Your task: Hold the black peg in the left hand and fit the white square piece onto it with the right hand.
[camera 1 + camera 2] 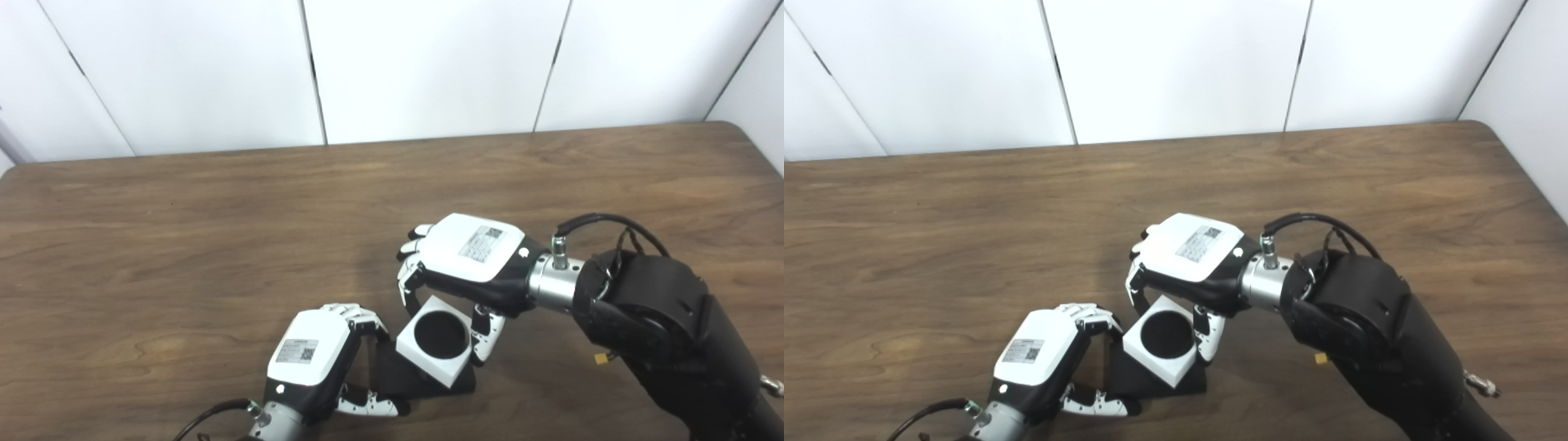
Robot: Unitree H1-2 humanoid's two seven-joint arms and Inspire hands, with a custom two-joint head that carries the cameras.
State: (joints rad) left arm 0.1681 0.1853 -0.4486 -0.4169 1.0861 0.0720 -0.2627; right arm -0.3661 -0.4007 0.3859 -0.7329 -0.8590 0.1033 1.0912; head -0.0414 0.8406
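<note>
A white square piece (436,349) with a round dark hole sits over a black peg base (401,378) on the wooden table, near the front edge. My right hand (471,257) reaches over it from the right, fingers and thumb closed on its far and right sides. My left hand (318,355) grips the black base from the left, fingers over its top edge and thumb (370,404) along its front. The peg itself is hidden inside the hole. Both also show in the right eye view: the white piece (1164,350) and the base (1133,380).
The brown wooden table (245,233) stretches left and back to white wall panels (392,67). My right forearm (667,331) with a looped black cable crosses the front right part of the table.
</note>
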